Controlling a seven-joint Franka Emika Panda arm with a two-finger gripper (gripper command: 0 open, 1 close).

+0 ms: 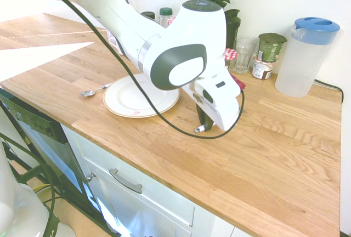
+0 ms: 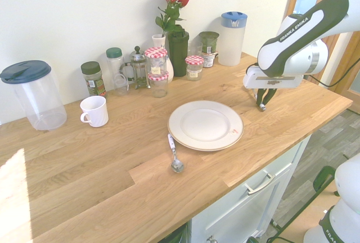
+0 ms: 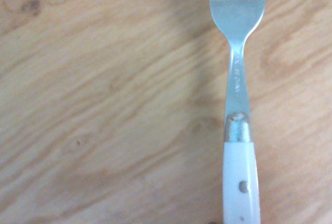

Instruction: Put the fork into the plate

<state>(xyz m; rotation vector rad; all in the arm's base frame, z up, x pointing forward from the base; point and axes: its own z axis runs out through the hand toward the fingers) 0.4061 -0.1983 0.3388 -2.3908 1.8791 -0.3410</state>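
The fork has a white handle and silver tines and lies flat on the wooden counter, seen close up in the wrist view. In the first exterior view only the end of its white handle pokes out from between the fingers. My gripper is down at the counter and shut on that handle. It stands a short way to the side of the plate, well clear of its rim. In the second exterior view the gripper is right of the round white plate, which holds nothing.
A spoon lies on the counter touching the plate's other side. A white mug, two clear pitchers, jars and a vase of roses line the wall. The counter's front edge runs some way from the gripper.
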